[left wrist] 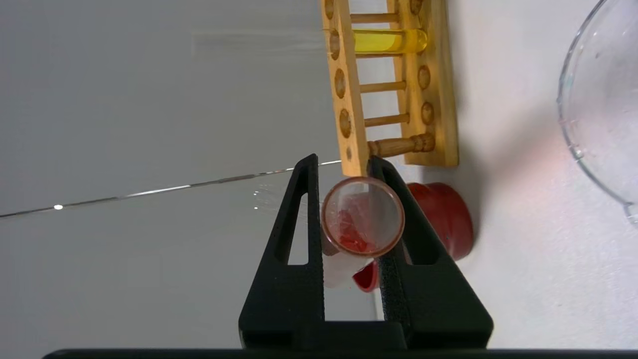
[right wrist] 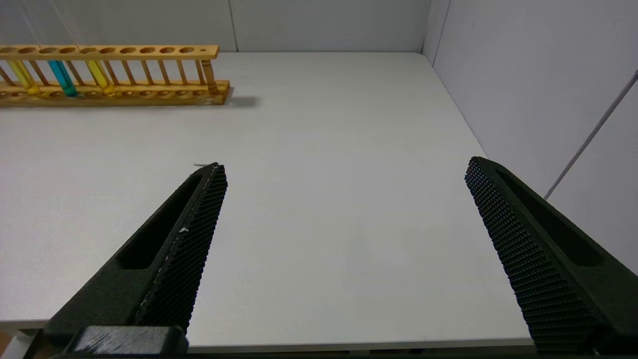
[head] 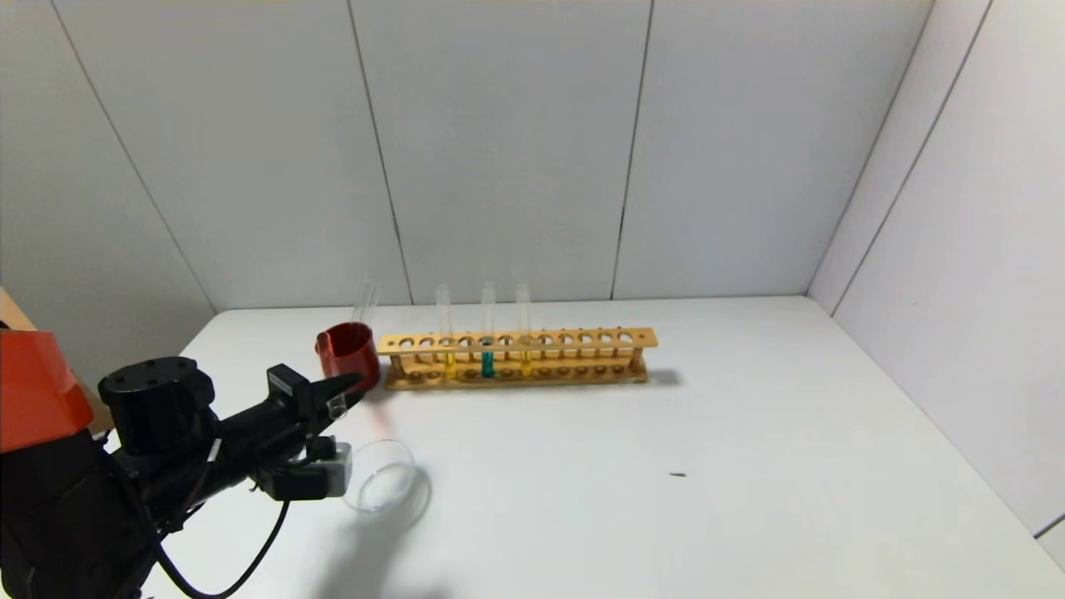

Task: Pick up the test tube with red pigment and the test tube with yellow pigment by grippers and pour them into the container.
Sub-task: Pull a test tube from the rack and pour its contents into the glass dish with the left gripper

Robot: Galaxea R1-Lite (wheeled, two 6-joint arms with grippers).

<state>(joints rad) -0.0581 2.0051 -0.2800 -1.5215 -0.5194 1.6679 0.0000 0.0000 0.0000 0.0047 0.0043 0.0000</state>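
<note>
My left gripper point(head: 345, 389) is shut on the test tube with red pigment point(head: 337, 408), near the red cup and just above and behind the container point(head: 413, 472). In the left wrist view the tube's mouth point(left wrist: 363, 217) faces the camera between the fingers, with red bits of pigment inside. The container's clear rim point(left wrist: 565, 104) shows at the side of that view. Two yellow tubes point(head: 449, 362) point(head: 525, 359) stand upright in the wooden rack point(head: 582, 339); they also show in the right wrist view point(right wrist: 22, 77) point(right wrist: 99, 75). My right gripper point(right wrist: 344, 167) is open and empty over the table's near right part.
A teal tube point(head: 487, 363) stands between the yellow ones. A dark red cup point(head: 348, 349) stands at the rack's left end, with a clear tube end point(head: 367, 298) showing above it. A faint pink tint point(head: 378, 426) lies on the table beside the container. Walls close the back and right.
</note>
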